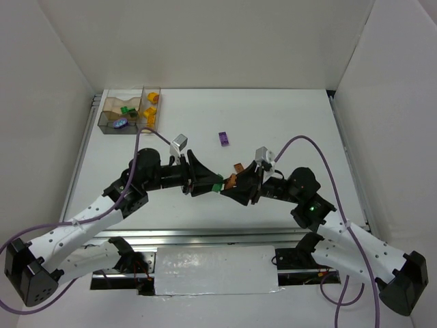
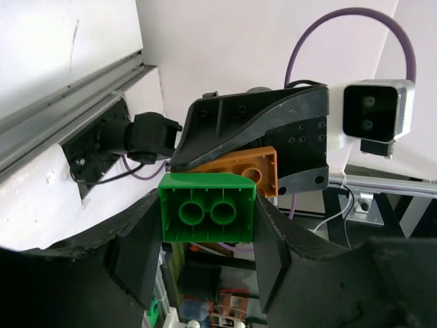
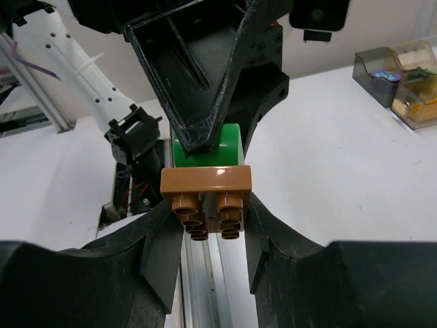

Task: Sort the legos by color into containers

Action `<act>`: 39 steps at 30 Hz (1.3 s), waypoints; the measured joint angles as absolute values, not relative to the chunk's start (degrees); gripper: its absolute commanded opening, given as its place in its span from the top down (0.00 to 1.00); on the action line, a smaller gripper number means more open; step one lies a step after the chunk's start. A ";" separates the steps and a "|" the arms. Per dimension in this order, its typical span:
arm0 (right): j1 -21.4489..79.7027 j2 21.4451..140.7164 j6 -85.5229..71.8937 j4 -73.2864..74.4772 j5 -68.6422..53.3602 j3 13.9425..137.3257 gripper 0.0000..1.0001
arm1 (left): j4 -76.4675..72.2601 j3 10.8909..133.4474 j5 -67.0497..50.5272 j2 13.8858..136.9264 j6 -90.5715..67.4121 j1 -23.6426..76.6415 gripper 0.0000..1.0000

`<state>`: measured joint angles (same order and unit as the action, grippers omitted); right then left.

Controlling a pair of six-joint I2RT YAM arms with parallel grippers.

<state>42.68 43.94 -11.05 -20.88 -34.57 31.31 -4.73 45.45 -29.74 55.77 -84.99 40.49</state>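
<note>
My left gripper [image 1: 214, 186] is shut on a green lego [image 1: 217, 186], seen underside-on in its wrist view [image 2: 207, 208]. My right gripper [image 1: 233, 183] is shut on a brown lego [image 1: 230, 181], studs toward its camera [image 3: 206, 188]. The two grippers meet tip to tip above the table's middle, the brown lego [image 2: 249, 167] pressed against the green one [image 3: 220, 145]. A purple lego [image 1: 223, 139] and another brown lego [image 1: 237, 167] lie on the table. The smoky containers [image 1: 109, 123] stand at the far left, holding green, orange, yellow and a purple-blue piece.
White walls enclose the table on three sides. A metal rail [image 1: 205, 236] runs along the near edge between the arm bases. The containers also show in the right wrist view [image 3: 365, 67].
</note>
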 measured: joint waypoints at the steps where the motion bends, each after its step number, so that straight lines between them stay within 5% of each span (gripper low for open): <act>1: 42.13 43.44 -11.18 -20.49 -34.92 31.16 1.00 | -4.64 45.47 -29.67 55.77 -84.16 40.40 1.00; 10: 40.42 40.27 -12.38 -17.50 -34.17 28.67 1.00 | 2.48 50.43 -27.44 55.81 -75.24 33.76 1.00; 17: 40.23 35.79 -14.79 -14.92 -29.17 27.20 1.00 | 18.61 65.45 -8.12 62.87 -59.31 20.86 1.00; 24: 40.23 34.22 -16.78 -14.50 -27.44 25.23 1.00 | 13.58 70.94 10.48 76.71 -47.97 8.95 1.00; 33: 40.25 31.83 -18.61 -14.50 -28.25 24.14 1.00 | -7.38 87.53 0.93 111.74 -41.19 -9.15 1.00; 39: 40.51 30.85 -18.85 -14.44 -28.34 23.97 1.00 | -9.30 100.68 -0.05 125.12 -32.38 -11.90 1.00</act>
<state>40.51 30.85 -18.85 -14.44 -28.34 23.97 -9.30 100.68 -0.05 125.12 -32.38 -11.90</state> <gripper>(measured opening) 0.443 0.609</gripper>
